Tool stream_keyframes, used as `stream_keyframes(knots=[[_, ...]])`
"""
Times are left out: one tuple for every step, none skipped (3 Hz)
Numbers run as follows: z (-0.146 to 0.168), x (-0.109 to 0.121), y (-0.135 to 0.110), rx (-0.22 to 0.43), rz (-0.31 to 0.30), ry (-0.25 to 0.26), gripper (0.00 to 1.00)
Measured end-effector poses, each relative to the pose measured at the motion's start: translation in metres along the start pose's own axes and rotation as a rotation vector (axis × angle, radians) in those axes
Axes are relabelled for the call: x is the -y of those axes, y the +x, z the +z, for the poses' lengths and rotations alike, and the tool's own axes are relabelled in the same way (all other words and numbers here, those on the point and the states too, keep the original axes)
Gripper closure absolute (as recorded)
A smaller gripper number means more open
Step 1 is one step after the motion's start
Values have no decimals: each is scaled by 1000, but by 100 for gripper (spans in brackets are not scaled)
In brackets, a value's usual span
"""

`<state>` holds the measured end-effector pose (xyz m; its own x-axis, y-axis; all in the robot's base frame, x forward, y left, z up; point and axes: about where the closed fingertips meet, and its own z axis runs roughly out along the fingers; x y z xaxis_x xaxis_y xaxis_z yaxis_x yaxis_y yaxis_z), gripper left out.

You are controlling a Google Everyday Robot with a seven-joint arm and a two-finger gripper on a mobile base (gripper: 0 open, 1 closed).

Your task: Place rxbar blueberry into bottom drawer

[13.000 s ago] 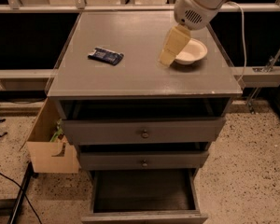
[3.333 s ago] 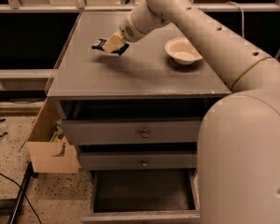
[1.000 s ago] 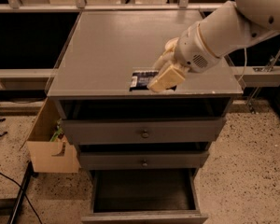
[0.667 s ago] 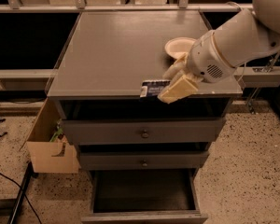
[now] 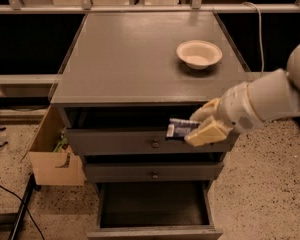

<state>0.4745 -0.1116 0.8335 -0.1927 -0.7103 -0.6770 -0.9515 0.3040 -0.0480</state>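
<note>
Gripper (image 5: 199, 130) pinching the rxbar blueberry (image 5: 179, 128) above the bottom drawer (image 5: 155, 232)

The blocky cream fingers are clamping one end of the flat, dark blue wrapper, high over the open bottom drawer, a wide grey box with a dark inside; higher still, a round cream bowl (image 5: 199, 53) is sitting on the matte grey surface (image 5: 135, 54).

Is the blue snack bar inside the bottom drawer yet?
No, the gripper holds the rxbar blueberry in front of the top drawer, above the open bottom drawer.
</note>
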Motion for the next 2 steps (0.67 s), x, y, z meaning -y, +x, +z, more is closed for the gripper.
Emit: stream_keyframes(knots=[[29,-9,27,35,17,-36,100],[72,-25,51,68,-12,-104,100]])
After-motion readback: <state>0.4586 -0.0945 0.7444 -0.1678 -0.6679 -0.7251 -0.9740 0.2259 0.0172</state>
